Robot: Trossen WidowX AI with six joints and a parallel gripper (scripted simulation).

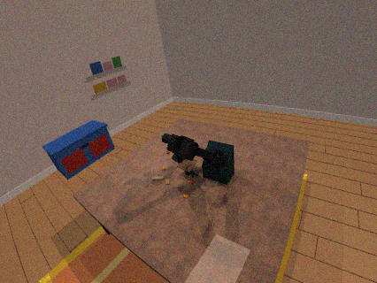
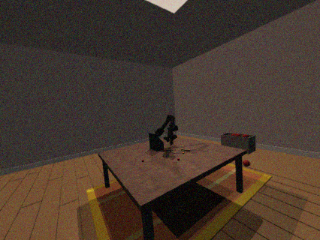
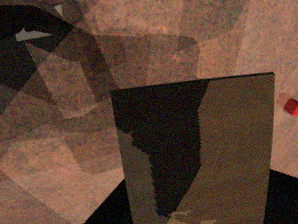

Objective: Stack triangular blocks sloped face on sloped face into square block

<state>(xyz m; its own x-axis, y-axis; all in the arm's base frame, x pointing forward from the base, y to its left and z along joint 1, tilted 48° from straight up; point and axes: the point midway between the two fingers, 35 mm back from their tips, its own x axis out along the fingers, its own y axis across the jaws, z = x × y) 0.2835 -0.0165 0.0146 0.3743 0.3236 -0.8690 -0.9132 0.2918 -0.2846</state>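
Note:
My gripper (image 2: 171, 142) (image 3: 185, 179) is shut on a triangular block (image 3: 235, 140), whose broad brownish face, partly in dark shadow, fills the lower middle of the wrist view. The gripper is held above the table (image 1: 261, 177) (image 2: 150, 184). The held block's slope does not show clearly, and the block cannot be made out in the top and exterior views. A pale, long block (image 1: 157, 178) lies on the table to the left of the arm in the top view. It looks like the other triangular block, but its slope is too small to tell. It is not seen in the wrist view.
A small tan block (image 1: 167, 181) lies close beside the pale block. Small orange pieces (image 1: 186, 195) (image 1: 164, 168) and red pieces (image 1: 193, 182) (image 1: 168, 152) (image 3: 291, 106) lie around the arm. The dark arm base (image 1: 219, 170) (image 2: 155, 142) stands on the table.

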